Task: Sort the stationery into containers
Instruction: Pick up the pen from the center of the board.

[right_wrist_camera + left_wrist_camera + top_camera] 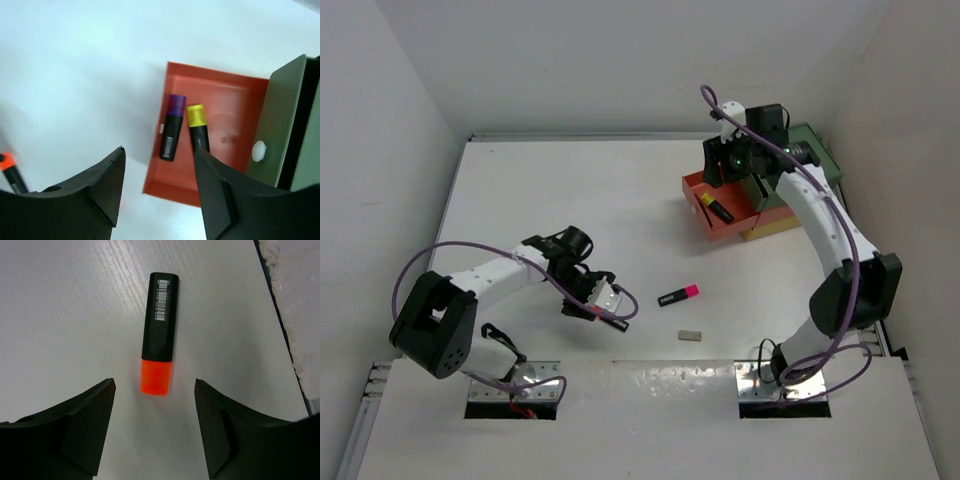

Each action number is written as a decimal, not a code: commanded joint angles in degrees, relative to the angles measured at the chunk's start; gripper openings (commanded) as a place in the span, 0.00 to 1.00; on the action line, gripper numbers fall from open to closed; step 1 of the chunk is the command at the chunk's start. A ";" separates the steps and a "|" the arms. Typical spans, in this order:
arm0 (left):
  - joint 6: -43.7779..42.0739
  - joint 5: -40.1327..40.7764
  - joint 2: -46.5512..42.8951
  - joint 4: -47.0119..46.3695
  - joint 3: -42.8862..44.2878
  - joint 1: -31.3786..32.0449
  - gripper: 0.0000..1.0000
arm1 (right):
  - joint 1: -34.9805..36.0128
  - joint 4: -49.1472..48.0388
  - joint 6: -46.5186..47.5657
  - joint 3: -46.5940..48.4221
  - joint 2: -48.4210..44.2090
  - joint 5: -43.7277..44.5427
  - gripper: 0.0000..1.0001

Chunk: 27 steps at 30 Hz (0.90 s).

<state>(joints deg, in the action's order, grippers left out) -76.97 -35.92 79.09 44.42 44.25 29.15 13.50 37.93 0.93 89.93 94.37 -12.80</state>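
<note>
Left end effector (155,385): jaws stand wide apart and hold nothing. It sits low over the white bench (570,190) at the near left. In the left wrist view the orange-capped highlighter (159,335) lies flat on the bench, cap end pointing toward the end effector. The cap sits midway between the two fingertips, touching neither finger. The black barrel with its barcode label extends away beyond the tips.

Right end effector (157,152): jaws parted wide, nothing between them. It hangs above the coral-red drawer (705,187), which is pulled out from the stack at the far right. In the right wrist view two highlighters lie side by side inside that drawer: the purple-capped highlighter (171,127) and the yellow-capped highlighter (197,127). Both lie below the fingers and are in contact with neither. The green drawer (280,120) stands just right of the open one, its front bearing a white knob. The yellow drawer (770,228) shows at the bottom of the stack.

Loose items on the bench, between the two arms: the pink-capped highlighter (678,295), and the grey eraser (690,335) nearer the bases. Both lie well apart from either end effector.
</note>
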 commanded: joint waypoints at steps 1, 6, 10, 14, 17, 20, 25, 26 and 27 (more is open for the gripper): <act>3.92 1.64 1.24 -5.75 -0.83 2.14 0.70 | 0.48 -0.05 -3.74 -1.06 -4.18 -3.02 0.57; 6.48 4.19 3.26 -9.61 -2.67 4.34 0.64 | 0.57 0.21 -4.36 -4.67 -6.30 -3.90 0.57; 6.92 6.04 5.37 -10.94 -3.29 5.74 0.63 | 0.48 0.65 -5.84 -6.69 -7.79 -6.01 0.58; 5.95 8.49 5.81 -12.78 -5.22 6.62 0.56 | 0.56 0.48 -7.34 -8.98 -9.02 -10.22 0.60; 6.74 9.64 5.81 -14.45 -6.63 7.42 0.48 | 0.65 0.39 -9.10 -10.74 -9.55 -13.91 0.61; 8.15 10.96 5.29 -15.51 -6.90 8.03 0.33 | 1.18 0.39 -10.16 -12.05 -9.64 -17.16 0.61; 10.43 10.52 -0.85 -14.28 -4.36 8.03 0.20 | 3.20 1.52 -9.90 -15.48 -9.99 -26.29 0.61; 11.13 10.52 -1.21 -13.58 -2.95 7.94 0.19 | 3.81 1.88 -9.63 -16.01 -9.73 -27.44 0.61; 11.84 10.35 -1.83 -11.49 -1.37 7.68 0.19 | 4.77 2.14 -8.76 -16.45 -9.64 -28.41 0.61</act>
<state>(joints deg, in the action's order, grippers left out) -67.07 -25.67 80.58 31.33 39.35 36.67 16.32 39.62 -8.23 74.65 85.93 -33.71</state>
